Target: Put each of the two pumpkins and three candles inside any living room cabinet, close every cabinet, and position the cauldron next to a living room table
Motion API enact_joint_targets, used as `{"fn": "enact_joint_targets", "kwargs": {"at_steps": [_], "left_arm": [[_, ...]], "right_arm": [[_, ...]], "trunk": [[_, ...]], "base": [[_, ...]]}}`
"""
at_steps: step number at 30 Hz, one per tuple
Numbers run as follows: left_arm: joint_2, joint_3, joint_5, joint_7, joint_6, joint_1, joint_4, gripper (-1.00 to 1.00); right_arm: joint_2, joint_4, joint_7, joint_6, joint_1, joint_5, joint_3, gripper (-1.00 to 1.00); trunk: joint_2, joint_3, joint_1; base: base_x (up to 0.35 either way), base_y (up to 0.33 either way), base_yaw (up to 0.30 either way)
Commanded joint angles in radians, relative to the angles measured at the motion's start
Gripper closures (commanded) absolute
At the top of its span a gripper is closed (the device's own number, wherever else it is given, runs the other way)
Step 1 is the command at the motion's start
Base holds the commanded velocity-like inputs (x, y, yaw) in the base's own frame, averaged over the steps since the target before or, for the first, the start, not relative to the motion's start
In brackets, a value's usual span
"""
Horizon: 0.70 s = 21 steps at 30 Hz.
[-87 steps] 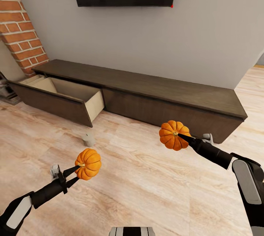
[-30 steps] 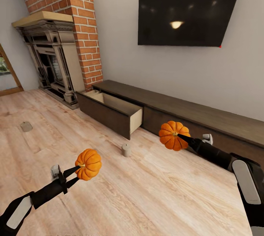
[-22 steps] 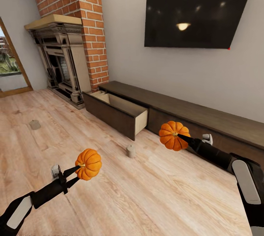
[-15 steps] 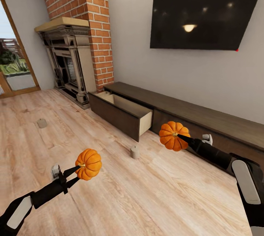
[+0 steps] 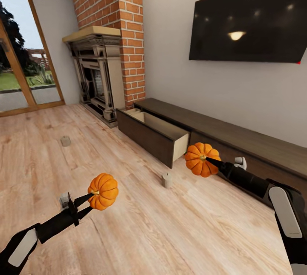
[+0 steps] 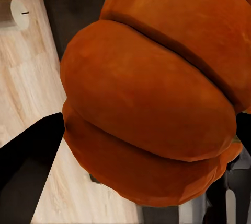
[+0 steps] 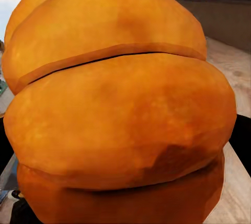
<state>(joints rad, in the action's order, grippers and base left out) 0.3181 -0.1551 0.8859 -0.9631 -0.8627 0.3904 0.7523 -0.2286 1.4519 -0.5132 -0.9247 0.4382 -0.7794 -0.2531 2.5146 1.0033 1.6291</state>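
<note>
One pumpkin [image 5: 102, 191] is held in the left gripper [image 5: 90, 198], whose two dark fingers are closed on it at the stem side, above bare wooden floor [image 5: 170, 232]. A second pumpkin [image 5: 201, 159] is clamped in the right gripper [image 5: 209, 160] in the same way and is carried higher, in front of the long low cabinet [image 5: 238, 138] that runs along the grey wall. In the left wrist view the pumpkin [image 6: 157, 93] is seen close up, with a dark finger [image 6: 26, 166] at its edge; in the right wrist view the other pumpkin [image 7: 120, 104] is seen just as near.

The cabinet's end drawer [image 5: 153, 136] (the one nearest the brick chimney [image 5: 123, 31]) is pulled out, and its pale inside is exposed. A candle [image 5: 167, 179] is stood upright on the floor just in front of that drawer, between the two pumpkins as seen from the head. Another candle [image 5: 65, 141] is set well apart from it, out on the floor before the fireplace [image 5: 96, 78]. A dark television [image 5: 251, 23] is mounted on the wall above the cabinet.
</note>
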Motion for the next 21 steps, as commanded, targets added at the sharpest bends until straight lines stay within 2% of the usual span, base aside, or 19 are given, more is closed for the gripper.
{"fn": "enact_joint_targets", "kwargs": {"at_steps": [1,21], "left_arm": [[0.002,-0.001,0.002,-0.002,-0.006,0.001,-0.001,1.0],[0.004,-0.001,0.003,-0.002,-0.006,0.001,-0.002,1.0]], "right_arm": [[0.0,0.003,-0.003,-0.006,0.001,0.001,-0.002,1.0],[0.0,0.012,-0.002,-0.006,0.001,0.002,-0.001,1.0]], "trunk": [[0.0,0.0,0.0],[0.0,-0.027,0.0]], "base": [[0.0,0.0,0.204],[0.0,0.0,0.204]]}}
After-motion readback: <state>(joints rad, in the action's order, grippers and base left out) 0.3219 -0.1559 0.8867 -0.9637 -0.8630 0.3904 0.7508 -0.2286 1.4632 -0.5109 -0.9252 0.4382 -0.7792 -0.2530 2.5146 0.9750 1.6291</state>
